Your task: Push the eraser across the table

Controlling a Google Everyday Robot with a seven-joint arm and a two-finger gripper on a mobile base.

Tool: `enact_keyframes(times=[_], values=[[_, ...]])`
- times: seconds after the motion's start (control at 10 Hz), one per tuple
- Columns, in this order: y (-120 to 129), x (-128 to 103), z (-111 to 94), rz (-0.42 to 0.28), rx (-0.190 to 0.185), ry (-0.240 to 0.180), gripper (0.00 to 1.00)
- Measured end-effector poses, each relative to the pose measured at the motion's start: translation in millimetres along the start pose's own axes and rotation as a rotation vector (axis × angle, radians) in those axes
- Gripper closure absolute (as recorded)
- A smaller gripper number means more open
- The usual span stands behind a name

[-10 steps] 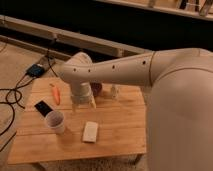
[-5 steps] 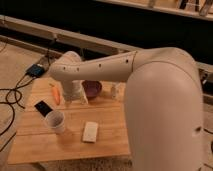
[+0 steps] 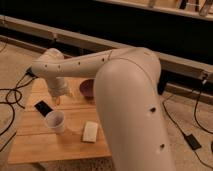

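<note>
The eraser [image 3: 44,107], a thin black slab, lies flat near the left edge of the light wooden table [image 3: 35,140]. My white arm reaches across the table from the right, and the gripper [image 3: 59,95] hangs just right of and behind the eraser, above the tabletop. An orange carrot tip shows by the gripper. A white cup [image 3: 55,121] stands just in front of the eraser.
A whitish block [image 3: 90,131] lies at the table's front middle. A dark red bowl [image 3: 87,89] sits at the back, partly hidden by my arm. Black cables [image 3: 11,97] run over the floor at the left. A long low ledge crosses behind the table.
My arm has swung further left over the table and fills slightly less of the view. The gripper has moved closer to the eraser. The eraser, cup and block have not shifted on the table.
</note>
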Motion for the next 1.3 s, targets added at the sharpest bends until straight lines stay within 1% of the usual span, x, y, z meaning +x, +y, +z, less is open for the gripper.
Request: enact_keyframes(times=[0.1,0.3,0.6,0.8,1.0,1.1,1.3], values=[[17.7,-11.5,2.9,-0.029,-0.012,-0.005,0.35],[39.9,-28.8,7.8,-0.068,-0.031,-0.012,0.35],[65.4,-46.5,21.6,-0.138,-0.051,-0.010,0.35],[78.1,-52.6,37.1,-0.195,-0.047,-0.001,0.35],[82.5,-55.0,54.3,-0.234,-0.035,0.012,0.35],[87.6,-56.7,67.3,-0.255,-0.039,0.018,0.35],[98.4,-63.3,81.7,-0.275,-0.056,0.010,0.35]])
